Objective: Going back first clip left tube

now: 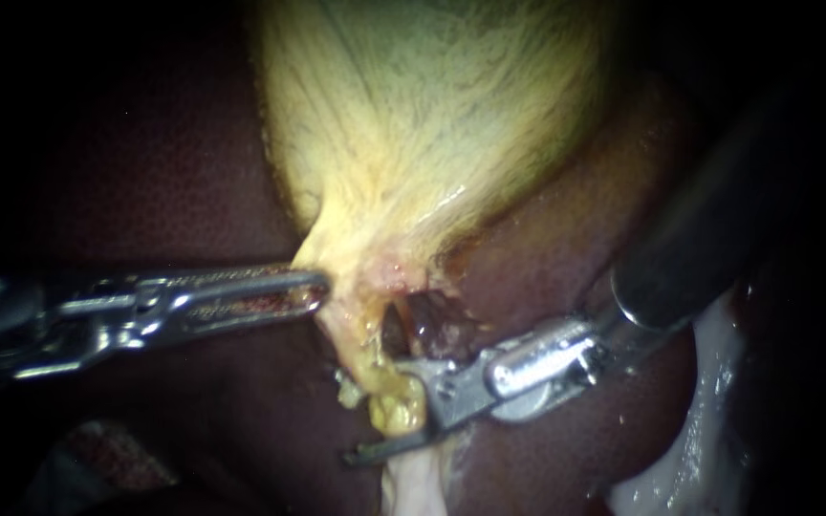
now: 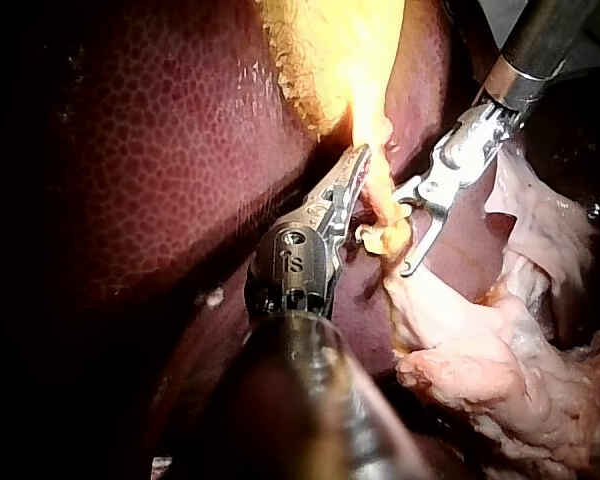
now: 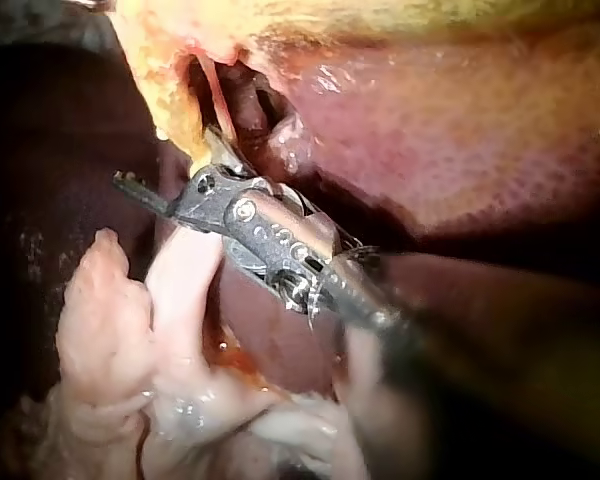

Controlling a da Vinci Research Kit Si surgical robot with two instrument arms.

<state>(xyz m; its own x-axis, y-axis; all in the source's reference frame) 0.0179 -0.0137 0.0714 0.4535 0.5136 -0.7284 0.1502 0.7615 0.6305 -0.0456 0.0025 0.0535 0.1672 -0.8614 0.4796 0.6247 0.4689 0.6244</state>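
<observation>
The yellow gallbladder [image 1: 423, 115] narrows to a neck over the dark liver [image 1: 145, 182]. My left instrument [image 1: 315, 287] comes in level and its jaws are shut on the neck's left edge; the left wrist view shows it [image 2: 360, 165] pinching that yellow strand. Below the neck a yellow tube [image 1: 380, 368] runs down the left side of a dark opening [image 1: 427, 320]. My right instrument [image 1: 380, 411] has its jaws open, one on each side of the tube's lumpy lower end [image 2: 388, 238]. I make out no clip. In the right wrist view its jaws [image 3: 170, 160] gape beside the tube.
Pale, wet tissue lies under and beside the right instrument [image 1: 709, 411] [image 2: 480, 350] [image 3: 110, 320]. Liver surface surrounds the site [image 2: 160, 150] [image 3: 480, 120]. The right instrument's thick shaft [image 1: 709, 229] crosses the upper right.
</observation>
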